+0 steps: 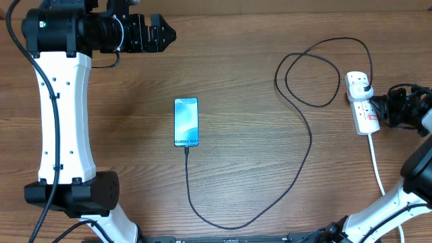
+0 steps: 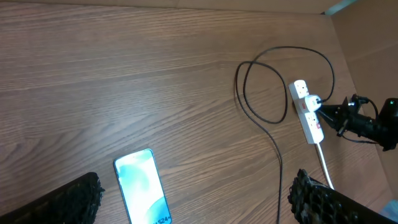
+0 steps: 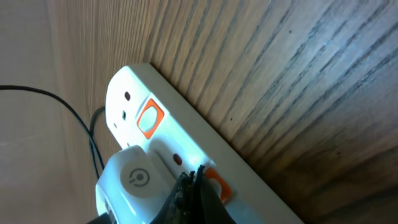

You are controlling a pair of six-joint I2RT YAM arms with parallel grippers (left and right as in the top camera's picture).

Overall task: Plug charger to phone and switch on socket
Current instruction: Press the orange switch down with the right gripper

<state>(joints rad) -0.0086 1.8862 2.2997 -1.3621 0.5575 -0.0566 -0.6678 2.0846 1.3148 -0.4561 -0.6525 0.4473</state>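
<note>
The phone (image 1: 186, 121) lies flat mid-table with its blue "Galaxy S24" screen up; it also shows in the left wrist view (image 2: 142, 185). The thin black charger cable (image 1: 307, 145) runs from the phone's bottom edge, loops at the right and ends at a plug in the white socket strip (image 1: 363, 108). My right gripper (image 3: 198, 196) is shut, fingertips together touching the strip (image 3: 186, 134) at an orange switch beside the white adapter (image 3: 134, 180). My left gripper (image 1: 156, 34) is open and empty, high at the far left, well away from the phone.
The strip's white cord (image 1: 378, 172) runs toward the near right edge. The left arm's base stands at the near left (image 1: 67, 192). The cable's loop (image 2: 267, 87) lies left of the strip.
</note>
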